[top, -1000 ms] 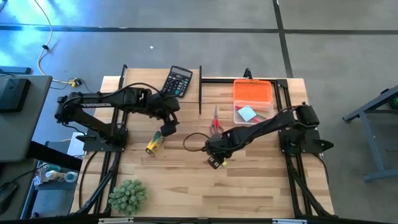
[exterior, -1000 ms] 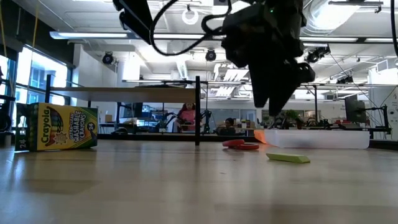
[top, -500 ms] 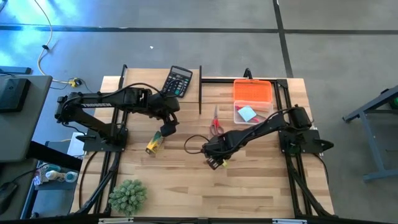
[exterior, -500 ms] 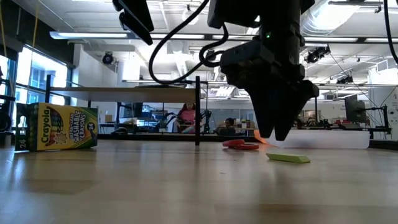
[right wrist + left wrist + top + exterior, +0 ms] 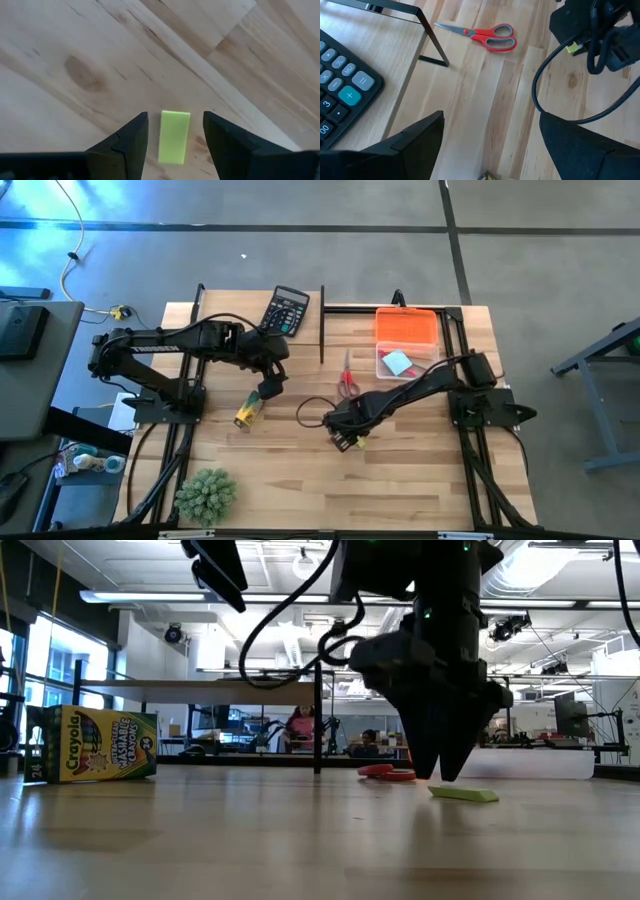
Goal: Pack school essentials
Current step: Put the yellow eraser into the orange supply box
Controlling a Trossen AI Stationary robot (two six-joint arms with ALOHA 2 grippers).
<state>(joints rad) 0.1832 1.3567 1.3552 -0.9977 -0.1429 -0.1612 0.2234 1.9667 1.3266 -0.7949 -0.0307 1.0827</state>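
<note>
I have the right gripper [image 5: 171, 131] low over the worktop [image 5: 420, 470], its fingers spread wide with the small yellow-green block [image 5: 174, 136] lying flat between them, a clear gap on each side and nothing gripped. I lined it up this way so the fingers close across the block's narrow width, not its length. In the low view the fingertips hang just above the block [image 5: 464, 794], so I judge a short drop is needed before closing.

The clear case [image 5: 407, 362] with its orange lid [image 5: 406, 327] thrown open sits at the far right of the worktop, a blue note pad [image 5: 397, 362] already inside; that is where the block should go. The red-handled scissors [image 5: 346, 377] lie just beside the case, not yet packed.

My left gripper [image 5: 268, 387] waits above the crayon box [image 5: 249, 411], its fingers also wide and empty, near the calculator [image 5: 286, 310].
</note>
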